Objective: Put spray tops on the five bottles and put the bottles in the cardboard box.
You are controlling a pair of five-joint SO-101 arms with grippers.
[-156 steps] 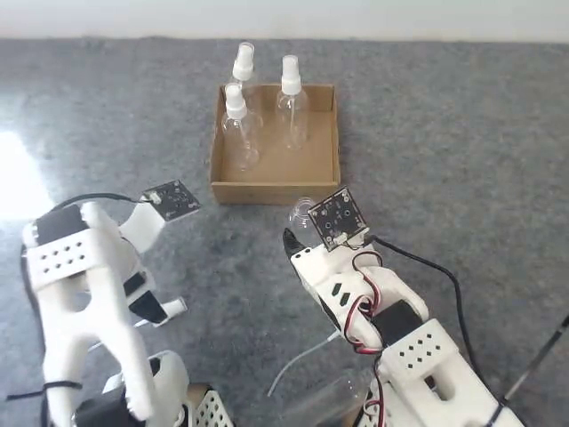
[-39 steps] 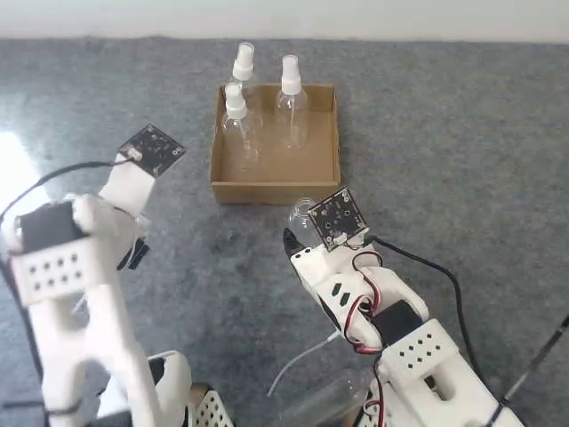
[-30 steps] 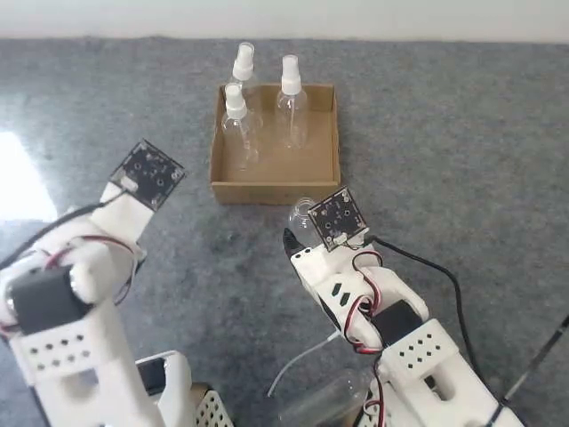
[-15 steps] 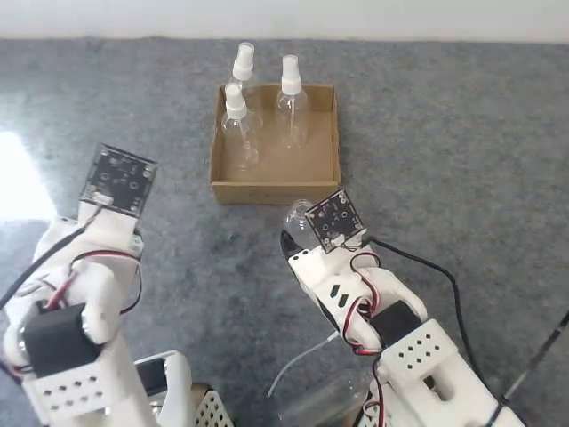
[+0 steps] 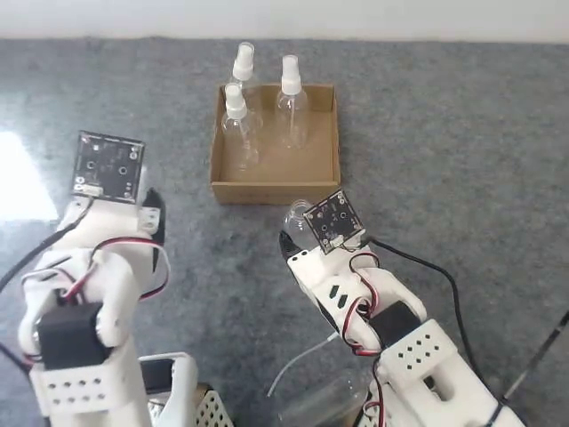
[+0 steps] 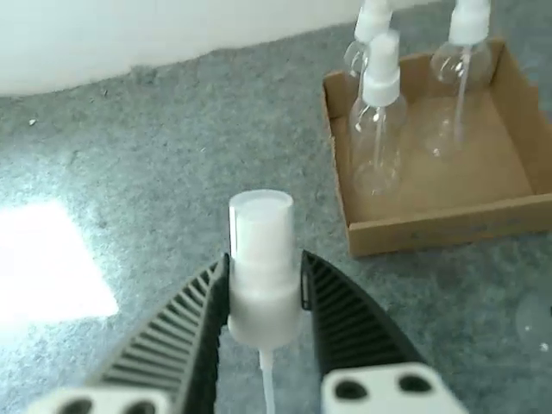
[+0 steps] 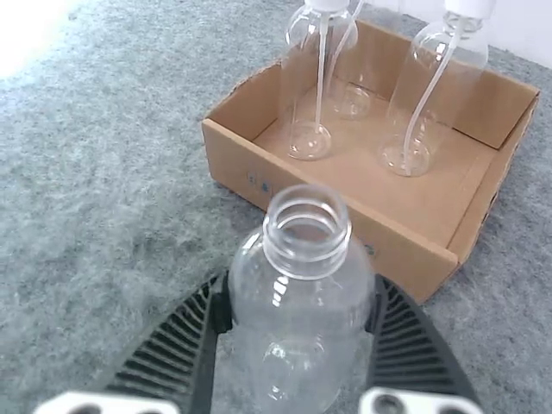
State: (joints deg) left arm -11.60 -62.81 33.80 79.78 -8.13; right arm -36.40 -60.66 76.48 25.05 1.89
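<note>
My left gripper [image 6: 261, 269] is shut on a white spray top [image 6: 260, 259], held upright with its thin tube hanging down. It hovers over the grey carpet, left of the cardboard box [image 6: 448, 228]. My right gripper [image 7: 300, 310] is shut on a clear open-necked bottle [image 7: 302, 285], upright, just in front of the box's front wall [image 7: 345, 228]. From above, this bottle [image 5: 299, 214] sits close to the box [image 5: 274, 191], and the left arm [image 5: 107, 258] stands well to its left. Three capped bottles [image 5: 240, 129] stand inside the box.
Another clear bottle [image 5: 324, 400] lies at the near edge by the right arm's base, with a thin white tube [image 5: 298, 363] beside it. Grey carpet spreads open to the right of the box and between the two arms.
The left arm rose and swung over the carpet on the left, carrying the spray top. The right arm stayed still with its bottle.
</note>
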